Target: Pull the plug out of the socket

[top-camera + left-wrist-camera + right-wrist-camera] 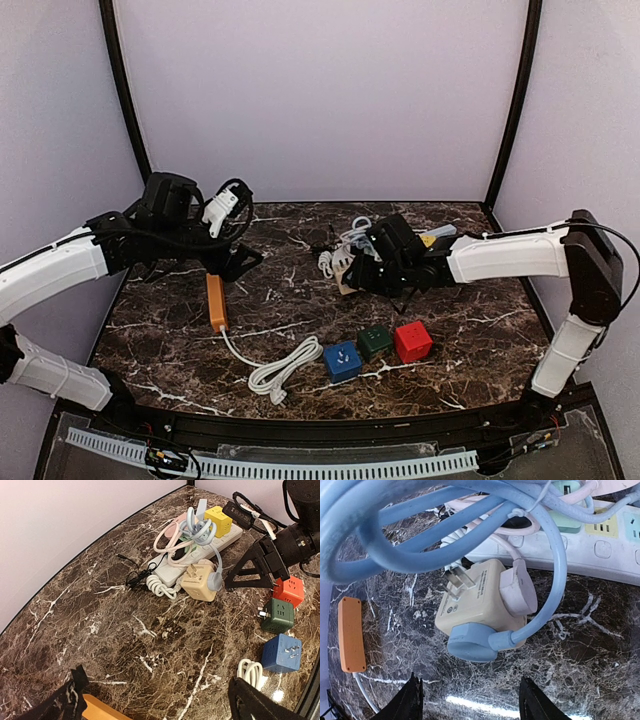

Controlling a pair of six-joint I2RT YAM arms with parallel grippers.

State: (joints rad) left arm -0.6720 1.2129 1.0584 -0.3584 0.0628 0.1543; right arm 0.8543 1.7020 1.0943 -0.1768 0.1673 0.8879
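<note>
Dark marble table (300, 275), lilac walls (320, 100)

- Bare marble table (580, 645) lies open around the outer end of the blue plug (470, 647) on the beige cube socket (475, 607).
- Above the cube, blue cable loops (410, 535) crowd in; the white power strip (590, 555) walls its far side.
- A pale plug (519, 587) occupies the neighbouring face.
- The red cube (413, 341), green cube (375, 342) and blue cube (342, 361) stand well apart, nearer the front.

Dark marble table (300, 290), carrying an orange block (216, 302) with coiled white cord (285, 367); blue cube (342, 361), green cube (375, 342), red cube (412, 341) side by side; white power strip (165, 572), beige cube adapter (199, 585) against it.
</note>
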